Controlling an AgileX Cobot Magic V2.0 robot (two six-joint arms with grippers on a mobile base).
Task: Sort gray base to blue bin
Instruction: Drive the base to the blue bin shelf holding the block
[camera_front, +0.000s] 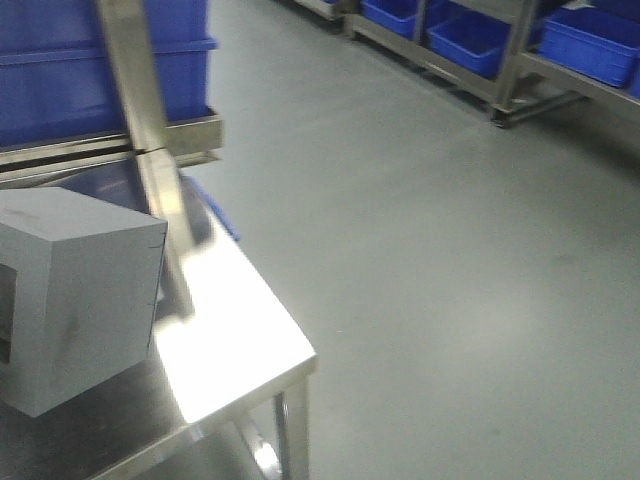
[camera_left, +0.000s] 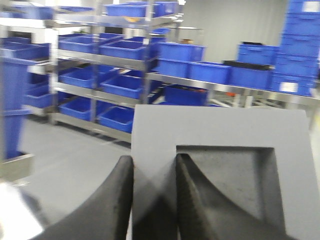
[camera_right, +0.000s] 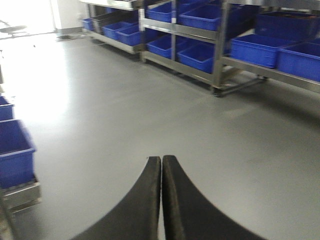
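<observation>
Right now the left gripper is clamping one wall of the gray base, one finger outside, one reaching into its square pocket, so the block is lying straight ahead of that pincer. The right gripper is pinching shut on nothing over bare floor. The matte, plain-sided block is sitting lower left of the front view over the steel table; blue bins are standing stacked upper left.

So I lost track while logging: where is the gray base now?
In the left wrist view the left tool pinches one wall of the gray base; in the front view it is at the left edge, over the steel table.
</observation>
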